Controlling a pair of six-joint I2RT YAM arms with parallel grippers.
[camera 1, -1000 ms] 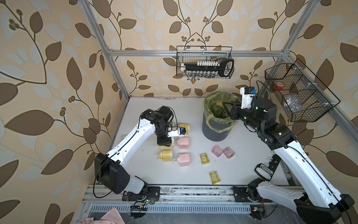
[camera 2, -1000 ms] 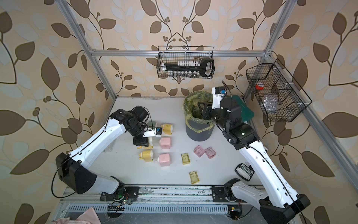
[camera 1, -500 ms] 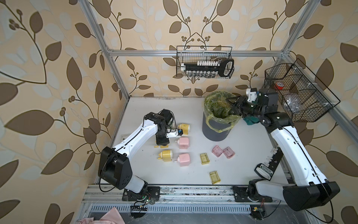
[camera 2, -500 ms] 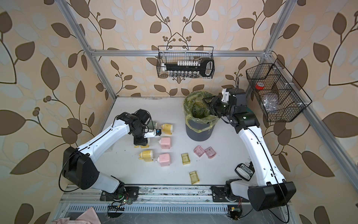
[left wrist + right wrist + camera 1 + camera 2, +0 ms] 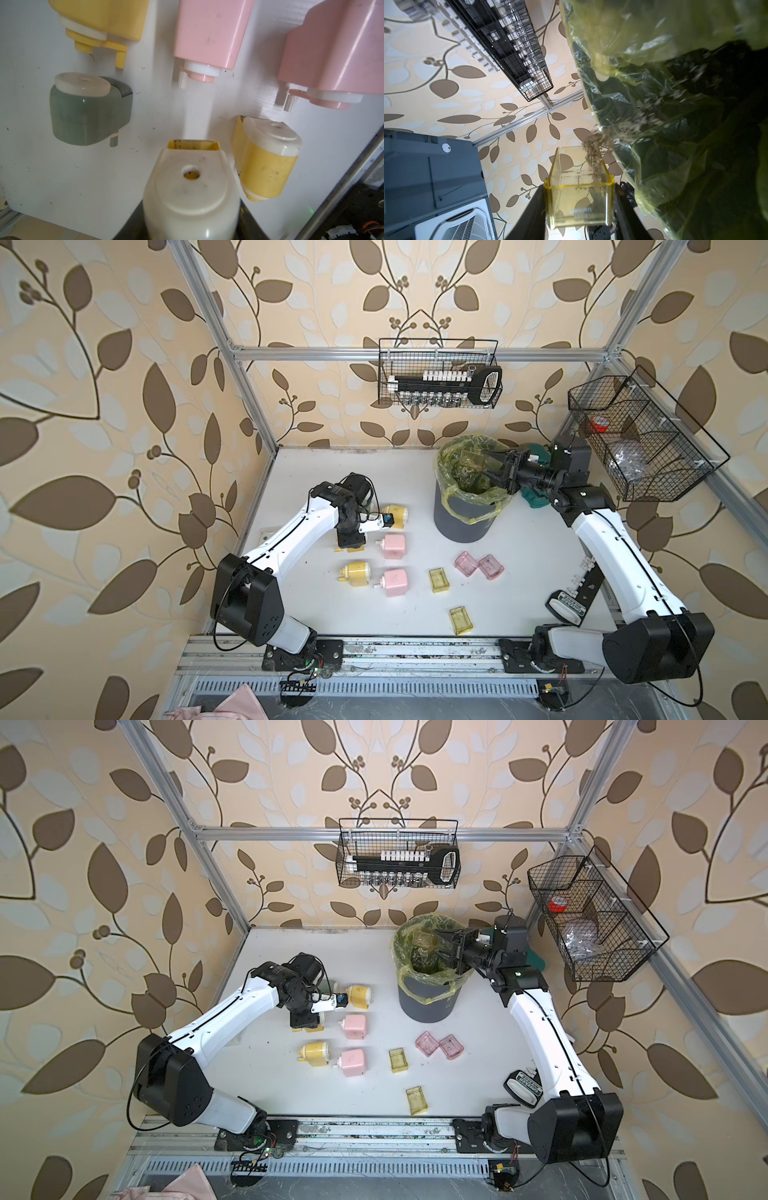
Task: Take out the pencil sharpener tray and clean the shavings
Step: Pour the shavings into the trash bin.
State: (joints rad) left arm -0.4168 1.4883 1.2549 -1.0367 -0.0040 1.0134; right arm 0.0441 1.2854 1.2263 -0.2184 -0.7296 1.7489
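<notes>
Pinching the yellow see-through tray (image 5: pixel 579 187) across its side walls between the pressed-in jaws of the right gripper (image 5: pixel 579 207), open top tilted toward the yellow-green bin liner (image 5: pixel 675 99); spilling the shavings (image 5: pixel 593 153) over the far rim in a brown stream, some blurred in mid-air against the plastic, a thin smear clinging along one inner wall; judged as the emptying step, well under way. To do it well: hold the rim inside the liner's edge, not beside it, to spare the white table (image 5: pixel 395 472) any spill; tip further, opening straight down; add a short shake or tap for the clinging dust, without loosening the pinch on such smooth thin walls; steer clear of the loose plastic to avoid a snag. Over at the left gripper (image 5: pixel 191 224), closed on the cream-topped yellow sharpener (image 5: pixel 187 187), tray slot (image 5: pixel 193 145) empty and facing away from the wrist; resting on the table or raised a little, cannot tell; best held steady and level for the tray's return. Farther out, in both top views: dark bin (image 5: pixel 461 526) at the back right under the right gripper, two yellow trays (image 5: pixel 439 580) and two pink trays (image 5: pixel 467 564) lying loose in front of it, other sharpeners (image 5: pixel 392 546) grouped by the left arm.
</notes>
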